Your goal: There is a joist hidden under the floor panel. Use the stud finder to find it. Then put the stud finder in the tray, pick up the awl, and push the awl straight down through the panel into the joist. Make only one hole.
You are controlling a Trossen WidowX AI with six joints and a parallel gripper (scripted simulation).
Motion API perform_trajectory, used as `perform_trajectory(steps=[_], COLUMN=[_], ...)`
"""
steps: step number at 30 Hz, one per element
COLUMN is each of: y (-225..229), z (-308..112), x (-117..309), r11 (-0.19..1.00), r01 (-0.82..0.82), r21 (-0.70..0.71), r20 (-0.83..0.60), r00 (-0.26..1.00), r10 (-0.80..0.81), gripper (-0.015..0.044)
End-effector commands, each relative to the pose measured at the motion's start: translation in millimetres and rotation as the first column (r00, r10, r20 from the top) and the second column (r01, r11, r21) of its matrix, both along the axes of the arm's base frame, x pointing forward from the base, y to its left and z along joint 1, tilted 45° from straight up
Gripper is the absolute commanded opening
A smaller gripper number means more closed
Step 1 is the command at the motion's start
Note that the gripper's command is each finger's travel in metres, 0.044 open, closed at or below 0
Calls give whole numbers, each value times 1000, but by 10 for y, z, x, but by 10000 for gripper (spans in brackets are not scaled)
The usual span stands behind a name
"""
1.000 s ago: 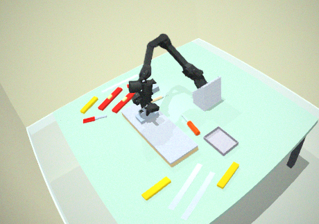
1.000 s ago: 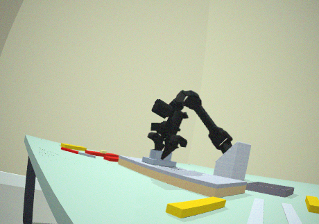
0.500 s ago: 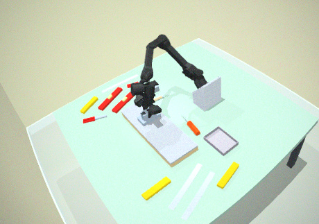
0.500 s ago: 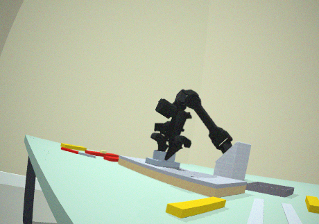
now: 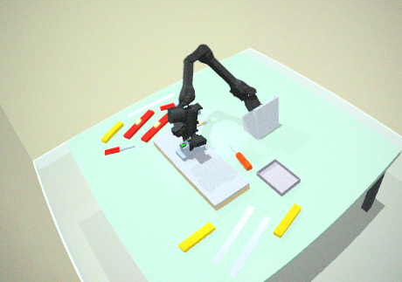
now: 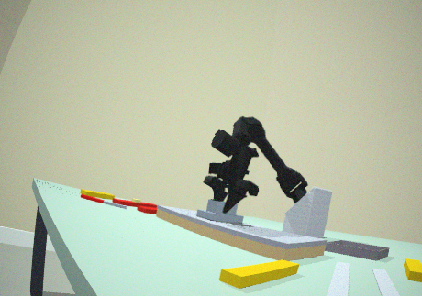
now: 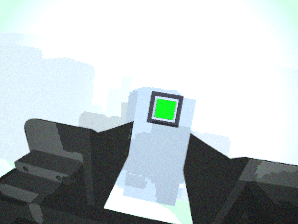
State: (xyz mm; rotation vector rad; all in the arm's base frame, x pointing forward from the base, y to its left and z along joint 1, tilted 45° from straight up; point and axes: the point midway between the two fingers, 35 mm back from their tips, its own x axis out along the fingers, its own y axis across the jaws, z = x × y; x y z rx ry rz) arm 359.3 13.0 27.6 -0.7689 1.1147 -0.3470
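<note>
My gripper (image 5: 188,140) (image 6: 223,203) (image 7: 159,129) is shut on the grey stud finder (image 5: 181,154) (image 6: 216,215) (image 7: 157,155), which stands upright with its wide base down on the floor panel (image 5: 232,186) (image 6: 294,241), towards the panel's far part. The stud finder's square light shows green in the wrist view. The panel is grey on top with tan sides, and no hole can be made out in it. The awl (image 5: 244,161), with an orange handle and thin shaft, lies on the table between panel and tray. The shallow tray (image 5: 280,177) (image 6: 360,250) holds nothing.
A grey upright block (image 5: 262,121) (image 6: 309,214) stands at the arm's base. Red bars (image 5: 139,125), a red-handled tool (image 5: 112,151) and a yellow bar (image 5: 112,132) lie beyond the panel. A pale-handled tool (image 5: 201,123) lies behind the gripper. Yellow bars and white strips lie in front.
</note>
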Motion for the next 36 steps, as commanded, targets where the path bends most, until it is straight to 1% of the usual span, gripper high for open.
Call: perform_trajectory(steps=[1,36], y=[48,404], z=[-55,-412], x=[-12,-76], r11=[1000,1000], r01=[-2,-2], r21=[-1,2], r20=[-2,-2], r00=[1000,1000], r10=[2,2], gripper=[0,0])
